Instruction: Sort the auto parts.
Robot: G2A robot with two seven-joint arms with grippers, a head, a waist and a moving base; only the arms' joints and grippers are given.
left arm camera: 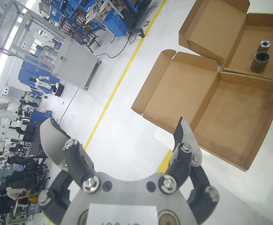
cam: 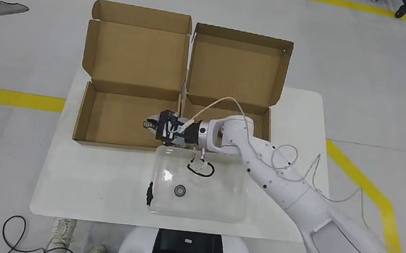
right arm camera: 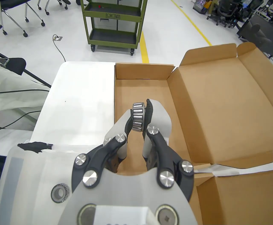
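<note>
One shiny metal ring with little rollers (right arm camera: 138,118) is held tight in the right gripper (right arm camera: 139,109), over the left brown cardboard box (right arm camera: 136,93). It should be brought down close to the box floor before it is let go, so it is not bounced out.

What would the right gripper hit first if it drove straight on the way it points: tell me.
Probably the green cart beyond the empty cardboard box: the right gripper, shut on a tapered roller bearing, hangs over it. If it runs steeper than it looks, the box's end wall comes first.
</note>
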